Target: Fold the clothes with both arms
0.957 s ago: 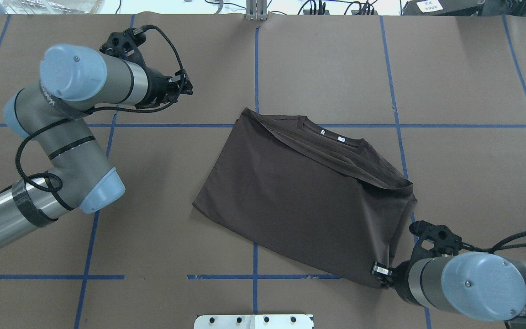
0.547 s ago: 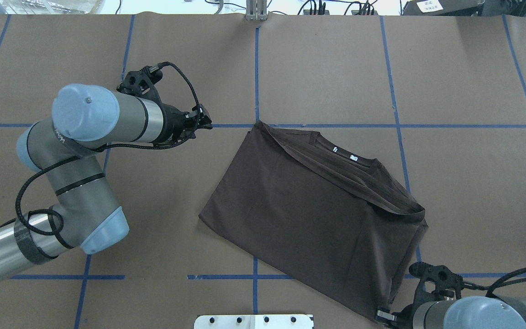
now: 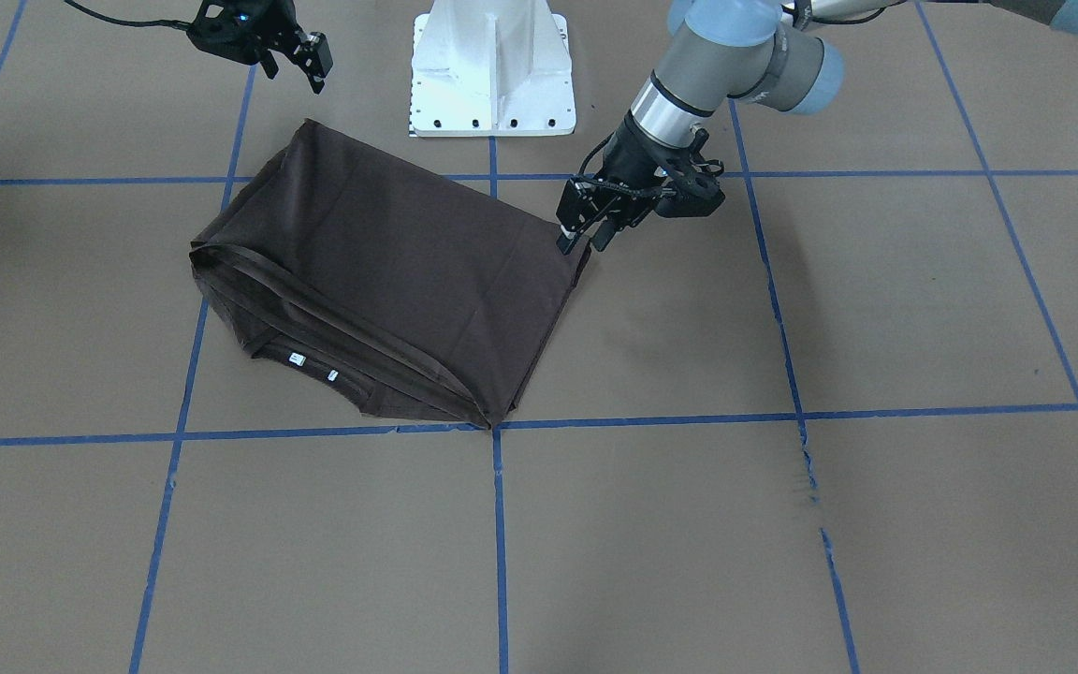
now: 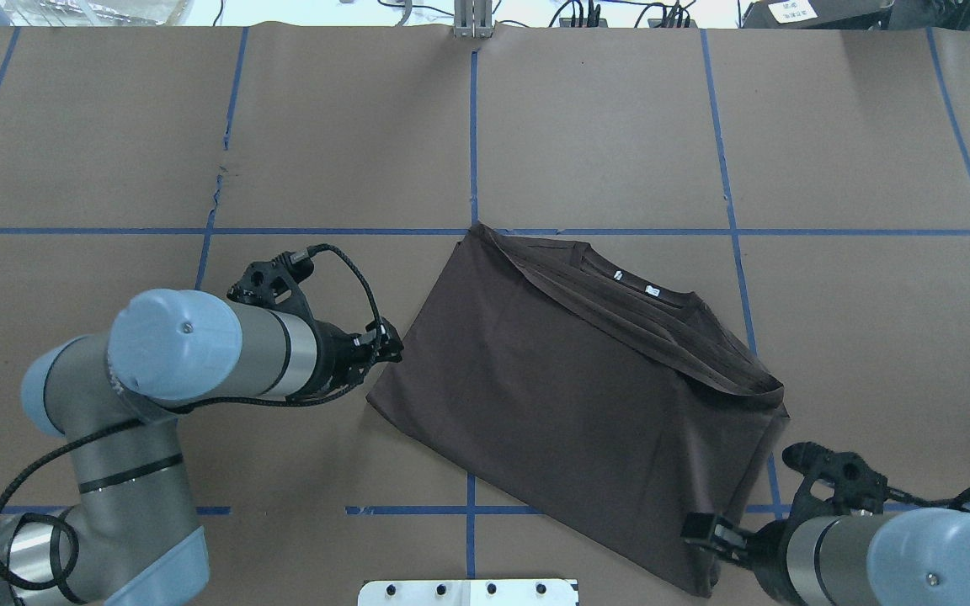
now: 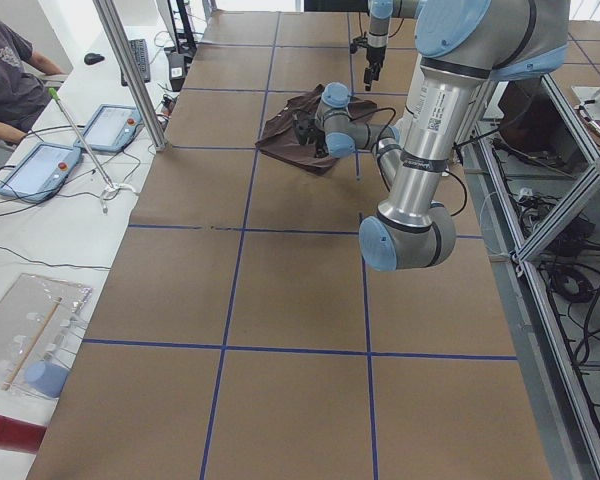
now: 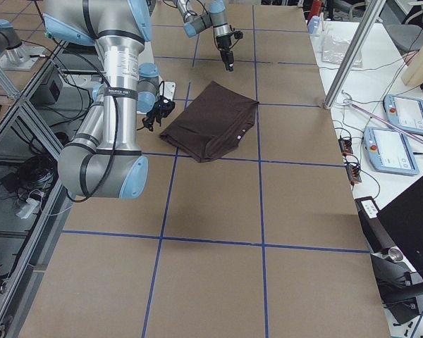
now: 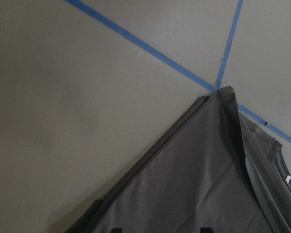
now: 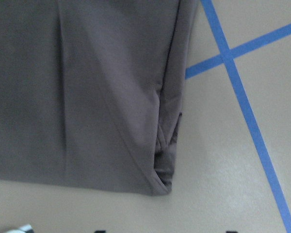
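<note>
The dark brown T-shirt [image 4: 569,404] lies folded and skewed on the table, with its collar and white tags [image 4: 636,282] on the far side. It also shows in the front view [image 3: 389,271]. My left gripper [image 4: 391,349] is open and hangs just beside the shirt's left corner, not holding it [image 3: 583,239]. Its wrist view shows the shirt's far corner [image 7: 199,194]. My right gripper [image 4: 698,530] is open and empty, raised above the shirt's near right corner [image 3: 300,61]. That corner lies flat in its wrist view [image 8: 162,182].
The white pedestal base [image 3: 492,65] stands at the near table edge, close to the shirt. Blue tape lines [image 4: 472,126] cross the brown table. An operator [image 5: 10,70] and tablets [image 5: 110,125] are at a side desk beyond a metal pole [image 5: 130,70].
The right gripper dragged the shirt toward the robot, then let go of its corner and lifted. The left arm swung back from the far left to the shirt's left corner.
</note>
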### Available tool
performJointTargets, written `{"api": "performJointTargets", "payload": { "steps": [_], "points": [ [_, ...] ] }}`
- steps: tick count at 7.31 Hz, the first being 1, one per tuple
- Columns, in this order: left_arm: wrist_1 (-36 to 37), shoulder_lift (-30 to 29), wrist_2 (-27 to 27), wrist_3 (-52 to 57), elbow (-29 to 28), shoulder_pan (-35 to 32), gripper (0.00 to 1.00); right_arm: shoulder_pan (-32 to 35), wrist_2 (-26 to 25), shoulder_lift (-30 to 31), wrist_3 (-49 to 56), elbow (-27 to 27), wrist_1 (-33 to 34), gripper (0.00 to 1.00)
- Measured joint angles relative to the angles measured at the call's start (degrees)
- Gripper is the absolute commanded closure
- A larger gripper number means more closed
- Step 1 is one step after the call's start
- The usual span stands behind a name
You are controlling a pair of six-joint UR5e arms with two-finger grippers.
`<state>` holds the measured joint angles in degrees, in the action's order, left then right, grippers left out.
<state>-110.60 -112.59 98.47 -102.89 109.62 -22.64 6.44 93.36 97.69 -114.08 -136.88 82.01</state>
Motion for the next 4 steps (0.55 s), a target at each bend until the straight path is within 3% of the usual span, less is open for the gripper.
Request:
{"api": "performJointTargets", "payload": {
  "steps": [2,4],
  "points": [
    [4.0,-0.2,-3.7,-0.5,-0.8,4.5,0.41,7.4,0.0,-0.4,0.7,0.2,0.0,0.00],
    [4.5,-0.5,-4.4,-0.1,-2.5,5.3,0.46,9.3,0.0,-1.4,1.4,0.7,0.0,0.00]
  ]
}}
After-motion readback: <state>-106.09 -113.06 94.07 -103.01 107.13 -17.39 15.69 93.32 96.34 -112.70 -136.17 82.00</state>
